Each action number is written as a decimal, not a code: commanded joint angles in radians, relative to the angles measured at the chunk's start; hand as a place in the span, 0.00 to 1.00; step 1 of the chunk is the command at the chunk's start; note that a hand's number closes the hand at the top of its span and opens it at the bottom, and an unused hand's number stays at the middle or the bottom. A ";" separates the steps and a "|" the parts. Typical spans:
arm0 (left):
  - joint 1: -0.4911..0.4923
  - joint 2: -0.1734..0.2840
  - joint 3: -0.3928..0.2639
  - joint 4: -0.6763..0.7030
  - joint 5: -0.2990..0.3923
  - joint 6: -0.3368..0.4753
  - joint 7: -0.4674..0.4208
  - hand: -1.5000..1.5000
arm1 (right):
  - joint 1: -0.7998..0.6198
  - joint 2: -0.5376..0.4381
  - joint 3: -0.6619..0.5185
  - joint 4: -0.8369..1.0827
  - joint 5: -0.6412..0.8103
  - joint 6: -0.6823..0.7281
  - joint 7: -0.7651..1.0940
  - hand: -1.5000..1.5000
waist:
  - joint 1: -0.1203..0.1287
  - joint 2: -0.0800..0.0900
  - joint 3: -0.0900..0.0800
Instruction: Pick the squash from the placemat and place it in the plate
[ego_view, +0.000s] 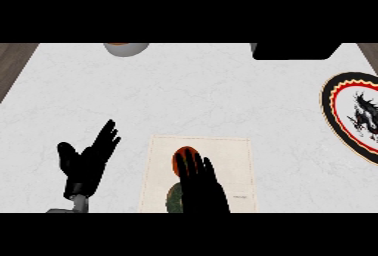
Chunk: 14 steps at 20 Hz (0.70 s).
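Head view. A white marbled counter (207, 95) seen steeply from above. A pale rectangular placemat (240, 165) lies at the counter's near edge, about midway along it. On the placemat rests the squash (181, 152), its orange-brown end pointing toward the far edge and a dark green part (174, 197) showing nearer the near edge; its long axis thus runs near-to-far, roughly parallel to the placemat's long sides. The right hand (201, 187) lies directly over the squash with its fingers (193, 162) straight and extended toward the far edge, aligned with the long axis and covering most of the fruit; they are not curled round it, and whether they touch it cannot be told. The left hand (87, 162) rests beside the placemat's left side, fingers up and spread, holding nothing. The plate (332, 107), round with a dark patterned rim and a black figure at its centre, sits at the counter's right edge, well apart from the placemat and cut by the frame. A grey vessel (126, 48) and a black object (295, 51) stand at the far edge.

Judgement: the right hand is the nearer hand, and the squash lies under it, not yet grasped; the carry would run rightward and farther.
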<state>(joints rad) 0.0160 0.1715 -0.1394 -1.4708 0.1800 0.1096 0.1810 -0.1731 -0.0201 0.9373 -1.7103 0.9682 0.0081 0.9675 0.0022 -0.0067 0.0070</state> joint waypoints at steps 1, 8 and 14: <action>0.040 0.001 -0.011 -0.054 -0.001 -0.003 0.085 0.50 | -0.051 0.019 0.013 0.088 -0.040 -0.038 0.013 0.00 | 0.006 0.006 -0.007; -0.023 -0.025 0.006 0.034 -0.010 -0.018 0.053 0.50 | -0.071 0.020 0.088 0.202 -0.072 -0.004 -0.021 1.00 | 0.005 0.008 -0.007; 0.002 -0.036 0.008 0.030 -0.050 -0.007 0.028 0.50 | -0.114 0.019 -0.025 0.156 -0.005 0.091 -0.085 1.00 | 0.000 0.007 -0.007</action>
<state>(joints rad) 0.0153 0.1550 -0.1143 -1.4713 0.1557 0.0930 0.1910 -0.2591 -0.0136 0.9387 -1.5874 0.9673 0.0443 0.8947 0.0027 -0.0148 0.0057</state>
